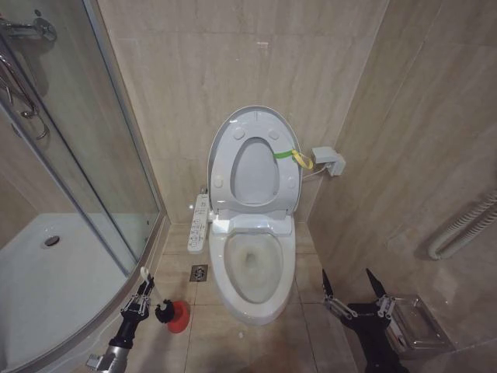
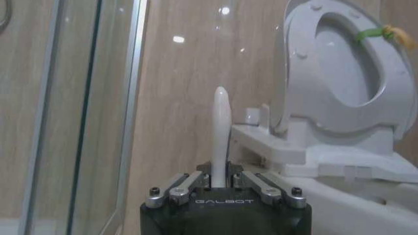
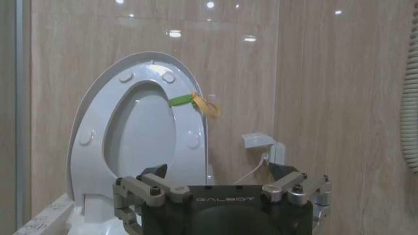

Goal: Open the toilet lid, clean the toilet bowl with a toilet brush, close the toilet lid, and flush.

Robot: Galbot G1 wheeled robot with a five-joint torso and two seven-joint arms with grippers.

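The smooth white plastic toilet lid [image 1: 256, 124] stands upright against the beige tiled wall, the ring seat [image 1: 255, 175] raised against it. Below, the glossy oval ceramic toilet bowl [image 1: 252, 268] lies uncovered. The left gripper [image 1: 138, 299], low between the curved shower tray [image 1: 46, 280] and the bowl, clamps the toilet brush [image 1: 144, 281] by its thin white handle, beside the round red holder [image 1: 178, 316]. The right gripper [image 1: 352, 295] hangs wide apart over bare floor tiles right of the bowl.

White toilet lid [image 1: 255, 124], white toilet bowl [image 1: 252, 299], red holder [image 1: 178, 316], beige veined wall tiles [image 1: 233, 54].
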